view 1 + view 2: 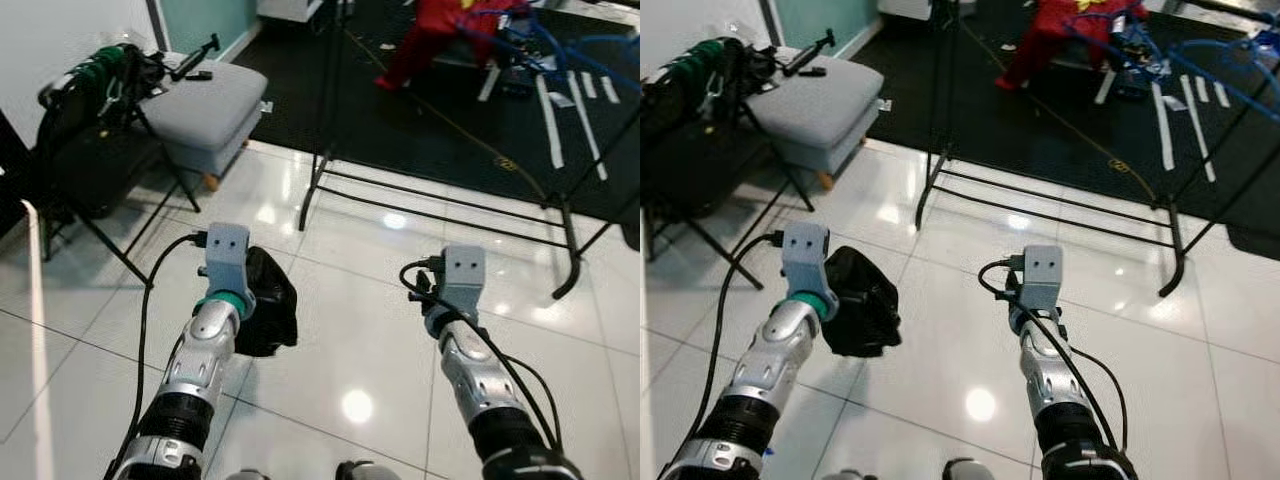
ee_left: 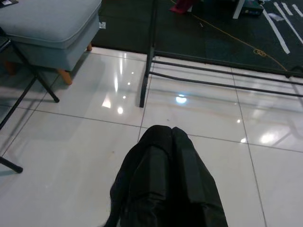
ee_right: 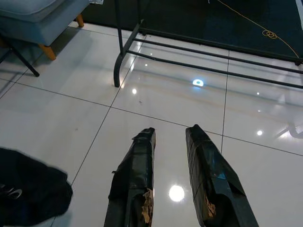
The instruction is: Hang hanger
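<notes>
My left gripper [image 1: 248, 288] is held low over the white tile floor, shut on a bundled black garment [image 2: 165, 184] that wraps and hides its fingers. Beside it, my right gripper [image 3: 171, 131] stands open, nothing between its two taped black fingers [image 3: 137, 165]. A black metal clothes rack [image 1: 440, 195] stands ahead of both, its base rails on the floor and one upright post [image 1: 330, 90] rising out of view. Blue hangers [image 1: 1230, 60] and a red garment [image 1: 440, 30] are farther back at the upper right, over the dark carpet.
A grey padded footstool [image 1: 205, 100] stands at the far left. Nearer on the left is a folding stand [image 1: 90, 150] loaded with black and green things. A yellow cord [image 1: 470, 130] runs over the dark carpet behind the rack. Glossy tiles lie between me and the rack.
</notes>
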